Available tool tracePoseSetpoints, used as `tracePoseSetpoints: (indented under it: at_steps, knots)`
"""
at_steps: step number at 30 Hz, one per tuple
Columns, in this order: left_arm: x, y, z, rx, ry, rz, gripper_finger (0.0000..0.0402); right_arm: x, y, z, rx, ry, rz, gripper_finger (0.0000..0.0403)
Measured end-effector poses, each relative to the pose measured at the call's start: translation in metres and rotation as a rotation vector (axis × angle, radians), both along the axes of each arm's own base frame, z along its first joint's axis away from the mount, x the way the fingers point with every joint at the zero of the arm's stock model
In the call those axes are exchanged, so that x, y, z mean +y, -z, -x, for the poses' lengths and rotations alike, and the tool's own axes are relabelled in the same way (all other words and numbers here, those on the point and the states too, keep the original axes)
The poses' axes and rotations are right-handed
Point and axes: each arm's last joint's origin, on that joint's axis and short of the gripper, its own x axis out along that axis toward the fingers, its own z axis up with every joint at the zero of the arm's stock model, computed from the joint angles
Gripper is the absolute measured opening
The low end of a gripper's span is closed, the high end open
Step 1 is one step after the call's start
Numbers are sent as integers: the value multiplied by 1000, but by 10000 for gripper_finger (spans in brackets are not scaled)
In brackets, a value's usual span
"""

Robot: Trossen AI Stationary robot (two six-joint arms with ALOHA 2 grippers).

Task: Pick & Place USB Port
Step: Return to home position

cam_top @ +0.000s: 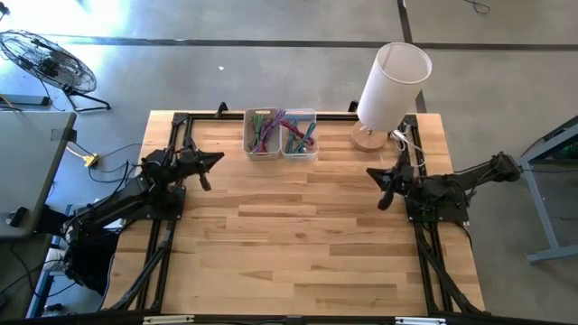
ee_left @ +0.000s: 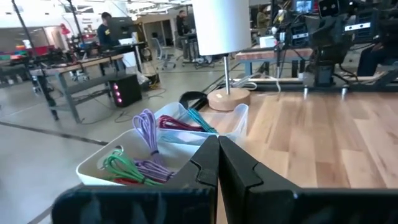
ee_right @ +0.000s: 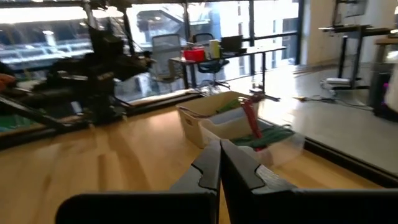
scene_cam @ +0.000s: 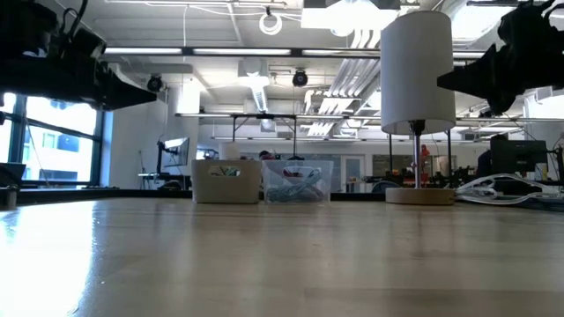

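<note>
Two small bins stand side by side at the table's far edge, a beige one (cam_top: 263,133) and a clear one (cam_top: 299,134). Both hold coloured cables, purple and green (ee_left: 140,155) and teal and red (ee_right: 255,127). No USB port can be told apart from these cables. My left gripper (cam_top: 217,160) hovers shut above the table's left side, pointing level toward the bins (ee_left: 218,138). My right gripper (cam_top: 372,171) hovers shut above the right side, near the lamp, also level (ee_right: 220,143). Neither holds anything.
A lamp (cam_top: 388,90) with a white shade stands on a round wooden base (cam_top: 368,137) at the far right, with white cord (cam_top: 404,140) beside it. Black frame rails (cam_top: 163,244) run along the left and right edges. Bare wood (cam_top: 289,244) fills the middle and near side.
</note>
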Motion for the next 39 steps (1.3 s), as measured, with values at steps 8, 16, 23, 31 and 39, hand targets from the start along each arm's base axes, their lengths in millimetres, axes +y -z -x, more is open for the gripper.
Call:
tracePoseSetpoints:
  at_steps: [8, 16, 23, 31, 39]
  knots:
    - [1, 1, 0, 18, -16, -16, 0, -7, 8, 0, 95, 111, 50, 0]
    - [1, 1, 0, 19, -16, -16, 0, -20, 12, -3, 141, 24, 39, 0]
    - [0, 1, 0, 19, -10, -16, 0, -30, 12, -4, 139, -69, 29, 0]
    - [0, 1, 0, 15, 7, -18, 0, -35, 8, -5, 90, -200, 9, 0]
    - [-1, 1, -1, 12, 41, -21, 0, -34, 22, -6, 123, -227, -29, 0]
